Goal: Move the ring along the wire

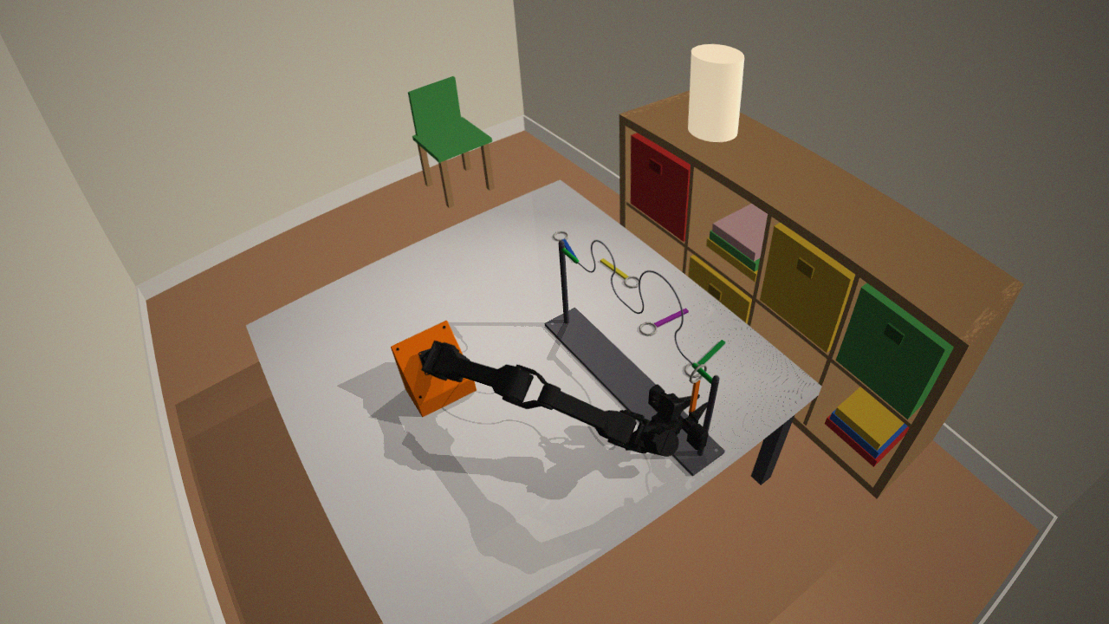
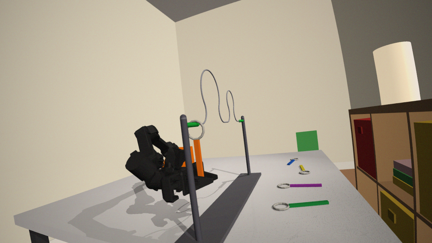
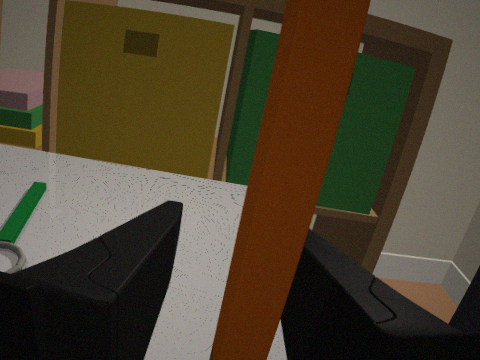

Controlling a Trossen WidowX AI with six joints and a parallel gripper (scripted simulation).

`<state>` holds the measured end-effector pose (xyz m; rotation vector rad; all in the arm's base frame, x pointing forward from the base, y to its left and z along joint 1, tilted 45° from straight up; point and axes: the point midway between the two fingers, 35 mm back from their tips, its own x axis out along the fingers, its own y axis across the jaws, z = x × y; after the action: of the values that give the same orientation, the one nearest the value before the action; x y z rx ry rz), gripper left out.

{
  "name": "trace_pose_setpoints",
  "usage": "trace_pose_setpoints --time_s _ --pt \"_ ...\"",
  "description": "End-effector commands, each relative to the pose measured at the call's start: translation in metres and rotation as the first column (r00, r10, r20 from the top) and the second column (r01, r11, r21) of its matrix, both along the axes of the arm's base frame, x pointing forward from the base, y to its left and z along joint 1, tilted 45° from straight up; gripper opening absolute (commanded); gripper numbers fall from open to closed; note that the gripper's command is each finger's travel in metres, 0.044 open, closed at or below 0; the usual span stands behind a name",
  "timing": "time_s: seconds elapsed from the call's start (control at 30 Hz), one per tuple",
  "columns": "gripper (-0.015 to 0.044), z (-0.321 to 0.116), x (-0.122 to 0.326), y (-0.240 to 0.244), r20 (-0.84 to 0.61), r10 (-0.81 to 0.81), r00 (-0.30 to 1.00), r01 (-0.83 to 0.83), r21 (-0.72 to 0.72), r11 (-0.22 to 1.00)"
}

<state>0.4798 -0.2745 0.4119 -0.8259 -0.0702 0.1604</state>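
Observation:
The ring [image 2: 203, 130] hangs around the green part [image 2: 192, 124] beside the near post [image 1: 710, 411] [image 2: 189, 169], close to where the thin grey wire [image 2: 206, 70] starts. Its orange handle [image 1: 695, 393] [image 2: 198, 155] [image 3: 295, 165] points down. My gripper [image 1: 696, 410] [image 2: 209, 171] [image 3: 231, 226] is part-open around the lower handle. In the wrist view the handle stands between the fingers, close against the right one, with a gap to the left one. The other green part [image 1: 570, 255] [image 2: 241, 120] is at the far post [image 1: 564, 287] [image 2: 246, 147].
The dark base plate [image 1: 605, 364] [image 2: 232, 199] joins both posts. Loose rings with a green handle [image 2: 308, 204] [image 3: 22, 212], a purple handle [image 2: 305, 185], a yellow handle [image 2: 302, 167] and a blue handle [image 2: 290, 162] lie on the table beyond the wire. A shelf [image 1: 821, 217] stands behind.

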Motion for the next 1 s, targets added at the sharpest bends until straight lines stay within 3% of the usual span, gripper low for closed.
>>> trace_pose_setpoints --time_s 0.0,0.27,0.97 --pt "0.0055 0.000 0.000 0.000 0.000 0.000 1.000 0.000 0.000 1.000" --pt "-0.0150 0.000 0.000 0.000 0.000 0.000 1.000 0.000 0.000 1.000" --pt "-0.0150 0.010 -0.002 0.010 -0.003 0.002 1.000 -0.002 0.004 1.000"
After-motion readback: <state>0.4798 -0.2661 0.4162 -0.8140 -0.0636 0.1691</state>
